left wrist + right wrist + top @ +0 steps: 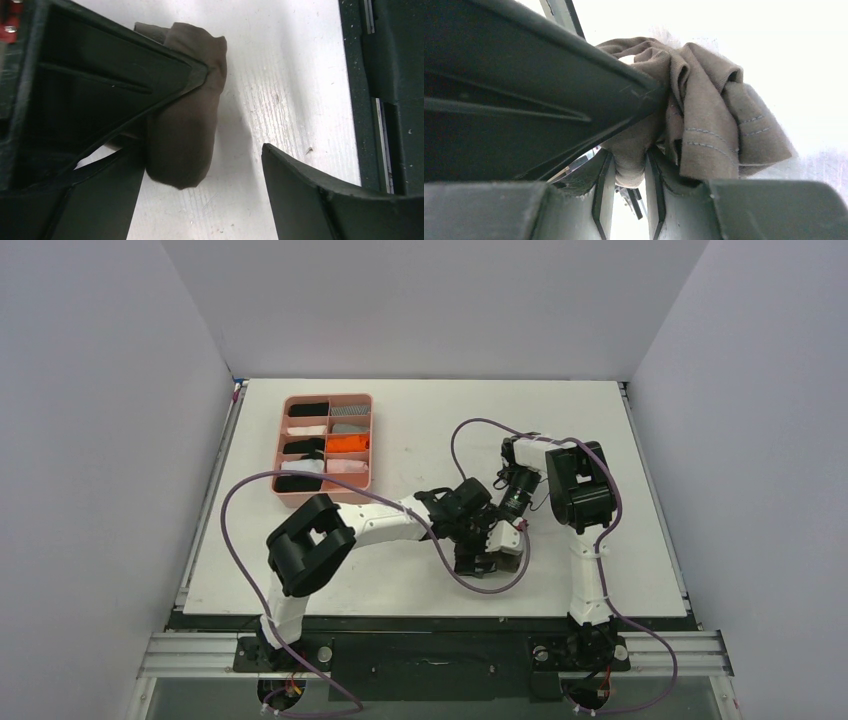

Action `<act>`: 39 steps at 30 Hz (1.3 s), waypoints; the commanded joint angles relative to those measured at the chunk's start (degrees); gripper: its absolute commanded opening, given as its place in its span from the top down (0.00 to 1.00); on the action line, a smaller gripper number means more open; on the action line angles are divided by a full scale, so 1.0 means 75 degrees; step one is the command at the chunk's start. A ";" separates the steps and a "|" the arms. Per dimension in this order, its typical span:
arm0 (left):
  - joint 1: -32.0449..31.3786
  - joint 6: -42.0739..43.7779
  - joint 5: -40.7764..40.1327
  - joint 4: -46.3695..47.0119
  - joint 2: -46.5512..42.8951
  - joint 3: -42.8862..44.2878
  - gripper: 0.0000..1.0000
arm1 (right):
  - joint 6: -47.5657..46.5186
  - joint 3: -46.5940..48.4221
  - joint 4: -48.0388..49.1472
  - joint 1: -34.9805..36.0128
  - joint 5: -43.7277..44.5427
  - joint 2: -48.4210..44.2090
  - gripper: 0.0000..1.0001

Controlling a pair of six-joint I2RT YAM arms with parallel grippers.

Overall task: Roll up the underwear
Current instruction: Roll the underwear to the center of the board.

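Note:
The underwear [185,135] is a grey-brown cloth bundle lying on the white table; no waistband shows. In the left wrist view it lies between my left gripper's [200,160] wide-open fingers, against the left finger [95,205] and well apart from the right one [320,195]. In the right wrist view my right gripper [644,170] is shut on a fold of the bunched, stitched cloth [709,115]. In the top view both grippers, left [468,540] and right [505,528], meet near the table's front middle and hide part of the underwear.
A pink tray [372,440] with small rolled cloths in black, white, orange, pink and grey stripes stands at the back left. The table's dark front rail [380,100] runs close to the underwear. Purple cables loop around both arms.

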 commanded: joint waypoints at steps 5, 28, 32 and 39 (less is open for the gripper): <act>-0.0095 -0.0258 -0.0037 0.0957 0.0127 -0.0069 0.24 | -0.0354 0.0045 0.0710 0.0058 0.0071 0.0140 1.00; -0.0201 -0.1697 0.0055 0.1062 0.0923 0.0185 1.00 | -0.0156 0.0244 0.0711 0.0046 0.0004 0.0002 1.00; -0.0201 -0.1864 0.0016 0.0627 0.1058 0.0382 1.00 | 0.0137 0.0315 0.0794 -0.0056 0.0144 -0.0243 0.72; -0.0201 -0.1938 -0.0189 0.0037 0.1021 0.0389 1.00 | 0.0352 0.0428 0.0816 -0.0347 0.0326 -0.0621 0.64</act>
